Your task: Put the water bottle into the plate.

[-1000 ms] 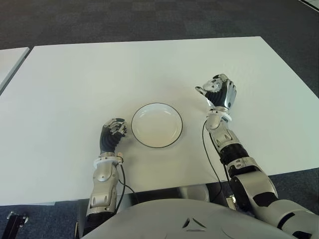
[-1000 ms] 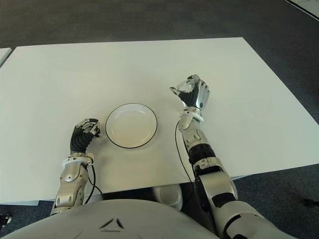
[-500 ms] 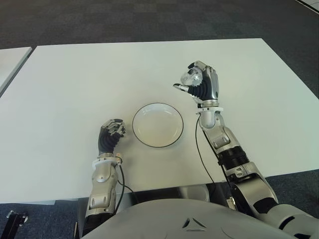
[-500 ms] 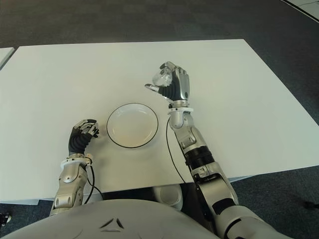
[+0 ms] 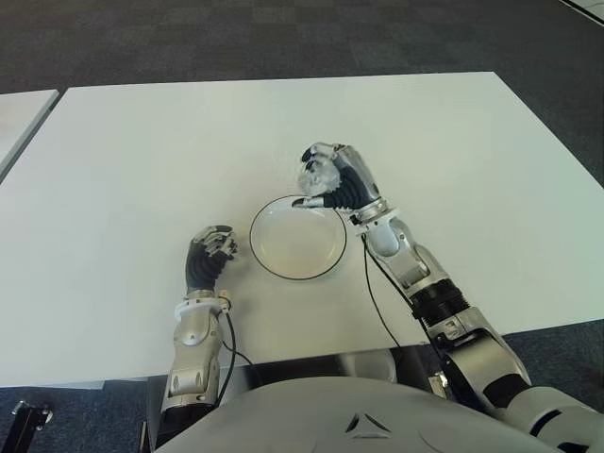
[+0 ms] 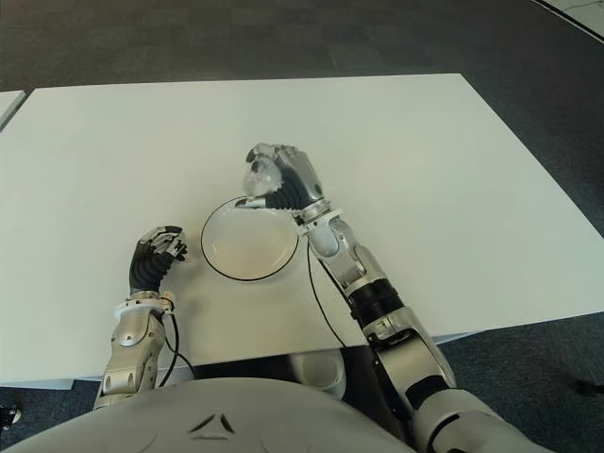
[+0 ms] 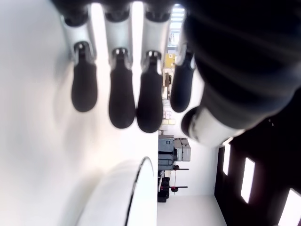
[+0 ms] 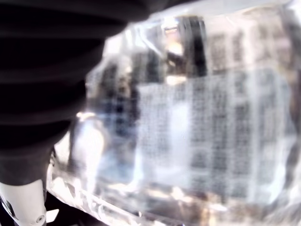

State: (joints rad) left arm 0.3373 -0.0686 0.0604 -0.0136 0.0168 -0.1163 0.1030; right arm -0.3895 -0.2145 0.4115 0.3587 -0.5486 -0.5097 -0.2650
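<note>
Left eye view shows a white tabletop (image 5: 123, 160), wide and bare toward its far and side edges. Near its front lies a white plate (image 5: 298, 238) with a dark rim. The right robot hand (image 5: 338, 181) is over the plate's far rim, fingers wrapped around a clear bottle (image 5: 313, 173); its printed label is blurred, unreadable. The left robot hand (image 5: 209, 258) shows just left of the plate, fingers curled, holding nothing.
</note>
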